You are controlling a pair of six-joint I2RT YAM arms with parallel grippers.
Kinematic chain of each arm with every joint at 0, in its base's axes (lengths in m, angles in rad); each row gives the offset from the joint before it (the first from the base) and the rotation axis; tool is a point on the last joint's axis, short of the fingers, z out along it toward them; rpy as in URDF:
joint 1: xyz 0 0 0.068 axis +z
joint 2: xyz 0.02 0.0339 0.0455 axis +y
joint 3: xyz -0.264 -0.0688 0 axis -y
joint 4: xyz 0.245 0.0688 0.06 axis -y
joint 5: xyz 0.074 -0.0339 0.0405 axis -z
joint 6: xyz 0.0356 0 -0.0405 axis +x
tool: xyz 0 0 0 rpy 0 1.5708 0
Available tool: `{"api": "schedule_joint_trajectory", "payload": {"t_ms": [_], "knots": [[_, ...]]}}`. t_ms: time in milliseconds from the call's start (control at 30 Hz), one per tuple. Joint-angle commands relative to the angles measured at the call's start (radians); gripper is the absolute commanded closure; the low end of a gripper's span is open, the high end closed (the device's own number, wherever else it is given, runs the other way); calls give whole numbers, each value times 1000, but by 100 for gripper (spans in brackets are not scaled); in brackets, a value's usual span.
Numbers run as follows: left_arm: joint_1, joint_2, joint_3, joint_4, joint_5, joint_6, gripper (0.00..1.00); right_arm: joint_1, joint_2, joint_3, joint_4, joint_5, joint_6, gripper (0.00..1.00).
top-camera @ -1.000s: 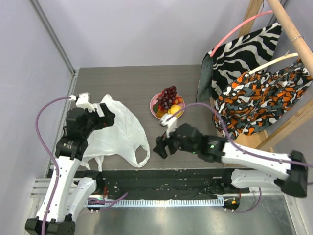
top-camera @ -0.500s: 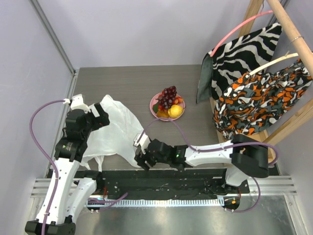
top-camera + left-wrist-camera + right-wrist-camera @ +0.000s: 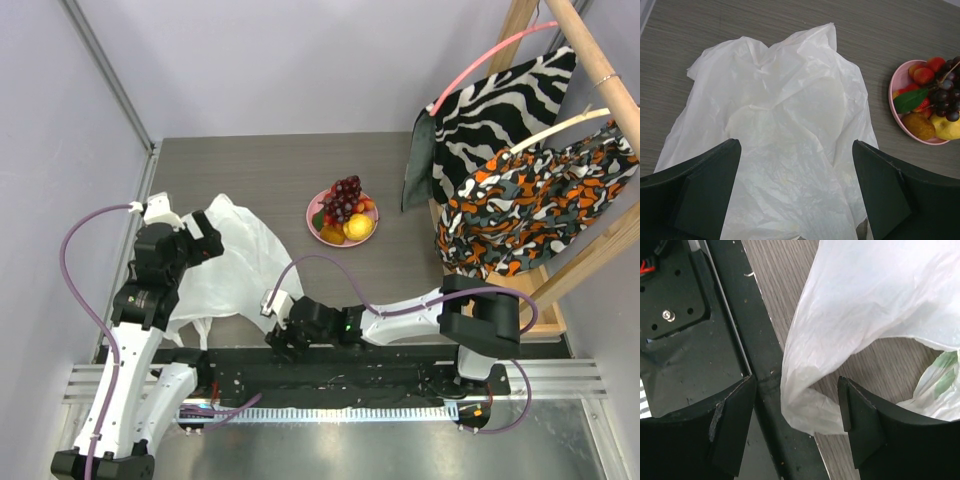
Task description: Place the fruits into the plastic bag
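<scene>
Right fingers (image 3: pixel 732 425) farther left, apart astride plastic bag (image 3: pixel 855 300) loop, arm (image 3: pixel 400 318) low; left fingers (image 3: pixel 702 192) apart.

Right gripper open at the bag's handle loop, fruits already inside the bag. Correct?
No. The fruits are on the pink plate, not in the plastic bag, as the top external view shows. The right gripper is open at its handle loop.

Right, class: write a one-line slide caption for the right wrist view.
Open right gripper hovers over a handle loop of the plastic bag at the table's near edge.
</scene>
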Motion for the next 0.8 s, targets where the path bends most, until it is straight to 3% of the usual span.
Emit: {"api": "schedule_joint_trajectory", "payload": {"t_ms": [0, 100, 233, 333, 433, 567, 767], "knots": [[2, -5, 32, 1, 4, 5, 0, 5, 3, 28, 88, 18, 15, 27], [2, -5, 29, 1, 10, 5, 0, 3, 46, 45, 102, 25, 15, 29], [0, -5, 29, 4, 18, 8, 0, 5, 56, 89, 61, 40, 17, 53], [0, -13, 31, 4, -1, 29, 0, 0, 11, 92, 58, 31, 12, 60], [0, -27, 31, -5, -54, 44, 0, -14, -15, 118, 29, 15, 23, 77], [-1, -80, 21, 41, 11, 70, 0, -58, -32, 210, -76, 3, 79, 99], [-13, -172, 27, 127, 52, 90, 0, -262, -105, 298, -97, -146, 305, 99]]}}
